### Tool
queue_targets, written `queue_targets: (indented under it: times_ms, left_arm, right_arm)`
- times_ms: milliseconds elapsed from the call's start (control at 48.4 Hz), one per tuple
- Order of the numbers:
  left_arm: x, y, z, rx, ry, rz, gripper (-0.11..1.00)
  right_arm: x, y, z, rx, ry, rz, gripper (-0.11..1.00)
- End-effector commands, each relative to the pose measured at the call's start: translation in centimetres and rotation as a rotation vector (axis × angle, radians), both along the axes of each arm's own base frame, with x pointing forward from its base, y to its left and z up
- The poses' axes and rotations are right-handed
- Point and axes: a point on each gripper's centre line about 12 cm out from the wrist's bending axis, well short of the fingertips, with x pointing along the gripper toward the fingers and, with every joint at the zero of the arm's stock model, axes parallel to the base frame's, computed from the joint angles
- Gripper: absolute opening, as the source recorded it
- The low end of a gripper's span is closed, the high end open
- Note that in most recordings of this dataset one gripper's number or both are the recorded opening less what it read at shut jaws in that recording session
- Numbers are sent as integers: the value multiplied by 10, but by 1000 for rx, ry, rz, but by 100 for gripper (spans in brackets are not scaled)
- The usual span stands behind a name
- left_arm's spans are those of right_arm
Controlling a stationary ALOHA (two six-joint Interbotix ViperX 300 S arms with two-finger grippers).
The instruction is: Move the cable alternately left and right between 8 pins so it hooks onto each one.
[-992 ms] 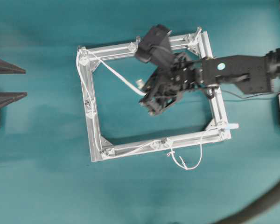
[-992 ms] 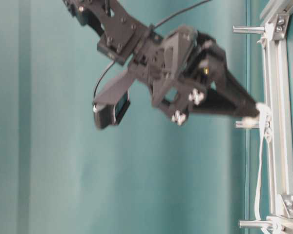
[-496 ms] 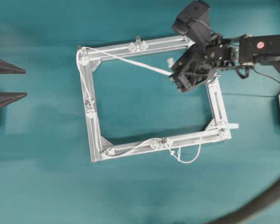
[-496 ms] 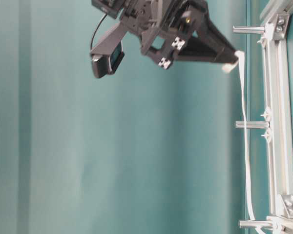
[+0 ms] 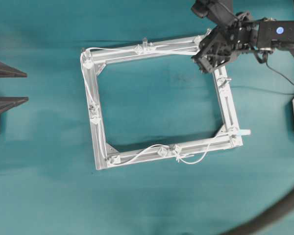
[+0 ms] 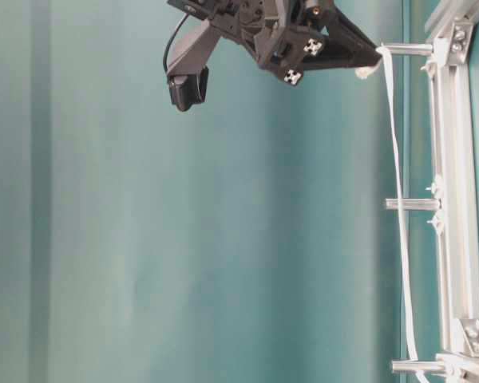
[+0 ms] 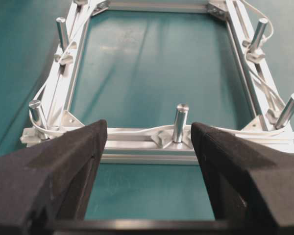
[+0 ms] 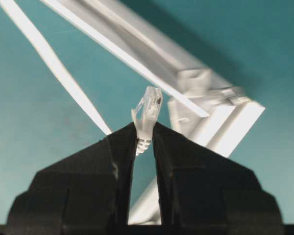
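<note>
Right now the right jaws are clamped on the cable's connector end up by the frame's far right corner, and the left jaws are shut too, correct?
Not quite. The left gripper is wide open, per the left wrist view. The right gripper does clamp the cable connector end.

Two black fingers (image 8: pixel 122 161) of the right gripper (image 8: pixel 144 139) pinch a small clear plastic plug, the end of the cable (image 8: pixel 147 115). The plug sticks up between the tips. A flat white strip of the same cable runs from the fingers up to the top left corner. Behind it lies a silver rail of the frame (image 8: pixel 137 58), with a corner piece on the right. Under everything is a blue-green table (image 8: pixel 49 147).
</note>
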Motion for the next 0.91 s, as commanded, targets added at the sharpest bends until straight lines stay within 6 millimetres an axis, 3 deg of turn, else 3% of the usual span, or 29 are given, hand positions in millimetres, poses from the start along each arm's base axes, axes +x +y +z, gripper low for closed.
queue_targets:
  times_ms: [0, 372, 620, 806, 889]
  left_arm:
    - [1, 0, 5, 6, -8, -2, 71]
    - [1, 0, 5, 6, -8, -2, 71]
    - [1, 0, 4, 5, -5, -2, 71]
    - [1, 0, 5, 6, -8, -2, 71]
    - [1, 0, 5, 6, -8, -2, 71]
  right_arm:
    - [-4, -7, 13, -47, -10, -2, 12]
    - [-12, -21, 11, -188, 66, 62, 12]
    - [-20, -14, 13, -185, 9, 84, 12]
    - [-34, -1, 11, -160, -91, 112, 12]
    - [-51, -9, -2, -146, -33, 63, 12]
